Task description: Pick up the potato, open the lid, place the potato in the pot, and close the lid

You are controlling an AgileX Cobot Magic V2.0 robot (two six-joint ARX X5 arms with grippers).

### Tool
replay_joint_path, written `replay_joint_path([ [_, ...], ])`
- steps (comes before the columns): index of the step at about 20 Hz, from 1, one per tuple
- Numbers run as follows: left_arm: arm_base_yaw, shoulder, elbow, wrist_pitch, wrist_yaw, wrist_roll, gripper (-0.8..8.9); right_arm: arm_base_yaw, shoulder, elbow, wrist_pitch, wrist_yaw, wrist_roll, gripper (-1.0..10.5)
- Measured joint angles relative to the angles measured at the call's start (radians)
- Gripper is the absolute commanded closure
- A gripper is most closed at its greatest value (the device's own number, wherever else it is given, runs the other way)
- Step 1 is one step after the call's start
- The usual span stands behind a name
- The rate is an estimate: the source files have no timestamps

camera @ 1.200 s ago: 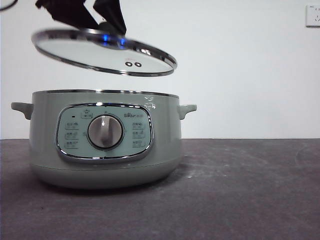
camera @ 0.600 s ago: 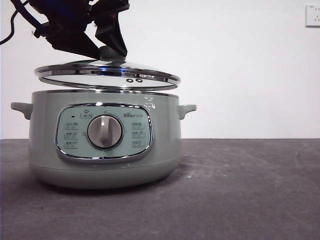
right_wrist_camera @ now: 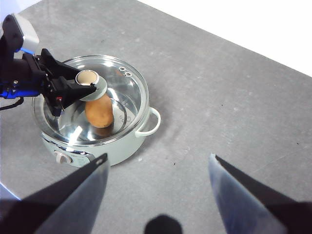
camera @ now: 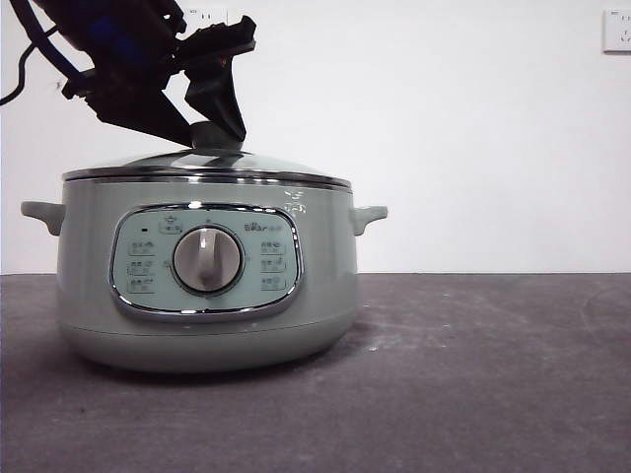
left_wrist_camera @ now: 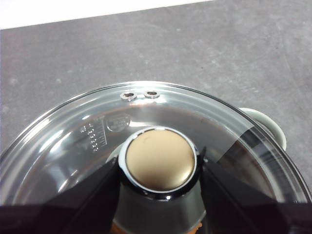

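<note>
The pale green pot [camera: 207,286] stands at the left on the dark table. The glass lid [camera: 281,171] lies on the pot's rim. My left gripper [camera: 213,133] comes in from the upper left and is shut on the lid's knob [left_wrist_camera: 160,158], with a black jaw on either side of it. Seen from high above, the orange-brown potato [right_wrist_camera: 100,112] lies inside the pot [right_wrist_camera: 127,146] under the glass lid [right_wrist_camera: 130,87]. My right gripper [right_wrist_camera: 158,163] hangs high over the table, open and holding nothing, well away from the pot.
The pot's side handles [camera: 369,217] stick out to both sides. To the right of the pot runs bare dark table [camera: 493,374]. A white wall with a socket [camera: 617,30] stands behind.
The left gripper has come down with the lid. The lid went from tilted and well above the pot to lying level on the rim.
</note>
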Motion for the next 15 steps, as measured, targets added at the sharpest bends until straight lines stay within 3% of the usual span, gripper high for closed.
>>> replay_joint_path([
  [5,0.000,0.000,0.013,-0.032,-0.002,0.000,7.90,0.000,0.000,0.000,0.000,0.000,0.000,6.0],
  [8,0.009,0.000,0.013,-0.031,0.000,0.000,4.53,0.000,0.000,0.000,-0.016,0.000,0.000,6.0],
  [9,0.010,0.000,0.013,-0.031,0.001,0.001,3.98,0.000,0.000,0.000,-0.025,0.000,0.004,6.0],
  [15,0.011,-0.006,0.016,-0.040,-0.002,0.016,4.02,0.000,0.000,0.000,-0.038,-0.003,0.015,6.0],
])
